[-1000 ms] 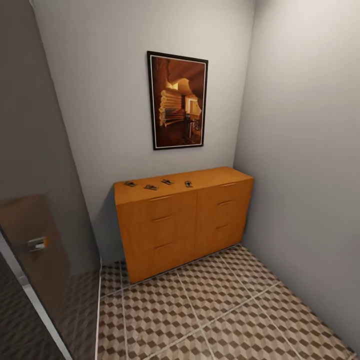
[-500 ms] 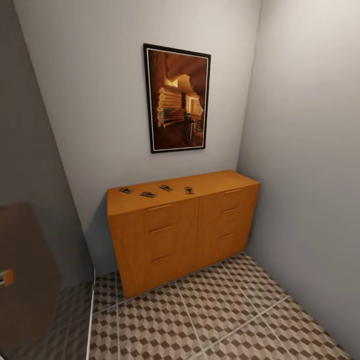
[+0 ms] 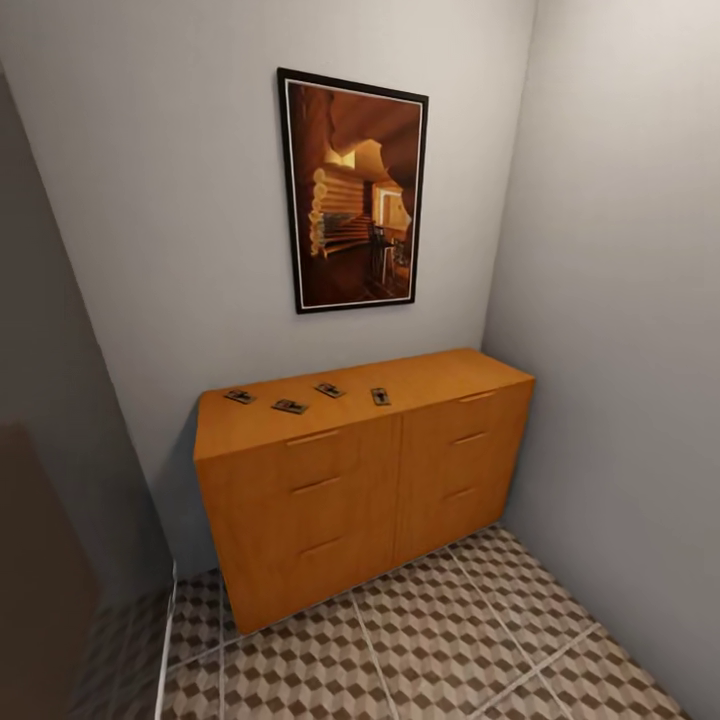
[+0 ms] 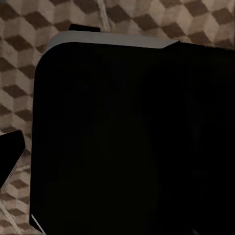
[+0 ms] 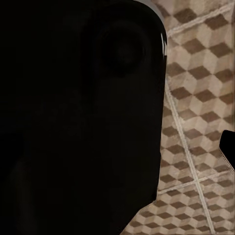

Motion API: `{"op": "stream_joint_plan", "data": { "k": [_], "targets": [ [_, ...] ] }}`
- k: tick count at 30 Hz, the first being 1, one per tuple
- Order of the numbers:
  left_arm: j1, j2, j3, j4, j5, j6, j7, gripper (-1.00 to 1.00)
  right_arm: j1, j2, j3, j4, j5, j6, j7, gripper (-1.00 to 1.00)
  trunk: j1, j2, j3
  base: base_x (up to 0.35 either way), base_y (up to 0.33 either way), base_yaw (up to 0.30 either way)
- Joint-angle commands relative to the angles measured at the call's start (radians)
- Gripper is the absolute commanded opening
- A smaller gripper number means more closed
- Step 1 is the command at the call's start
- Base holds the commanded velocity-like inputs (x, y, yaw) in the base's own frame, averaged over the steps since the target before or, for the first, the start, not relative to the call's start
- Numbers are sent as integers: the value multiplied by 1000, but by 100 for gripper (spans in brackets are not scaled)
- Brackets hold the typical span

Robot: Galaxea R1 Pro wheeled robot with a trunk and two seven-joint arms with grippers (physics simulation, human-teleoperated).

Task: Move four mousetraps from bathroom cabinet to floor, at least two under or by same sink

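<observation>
Mousetraps (image 3: 290, 406) atop orange-brown cabinet (image 3: 360, 480) in head view; wrist views: cube-patterned floor (image 5: 196, 147).

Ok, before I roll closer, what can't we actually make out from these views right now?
- Mousetraps on the orange cabinet top, head view: too small to tell whether they are set.
- Left hand: the left wrist view is blocked by a dark body; open or shut unknown.
- Right hand: same in the right wrist view.
- Bathroom floor, head view: cut off by the bottom edge.
</observation>
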Motion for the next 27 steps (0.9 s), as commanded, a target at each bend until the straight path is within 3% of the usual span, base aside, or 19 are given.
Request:
{"op": "stream_joint_plan", "data": {
  "k": [1, 27],
  "targets": [
    [0, 0, 2, 0, 9, -3, 0, 100, 0, 0, 0, 0, 0, -3, -1, 100, 1, 0, -1, 323, 0, 0],
    [0, 0, 2, 0, 7, -8, -1, 100, 0, 0, 3, 0, 3, -12, -1, 100, 1, 0, -1, 296, 0, 0]
  ]
}}
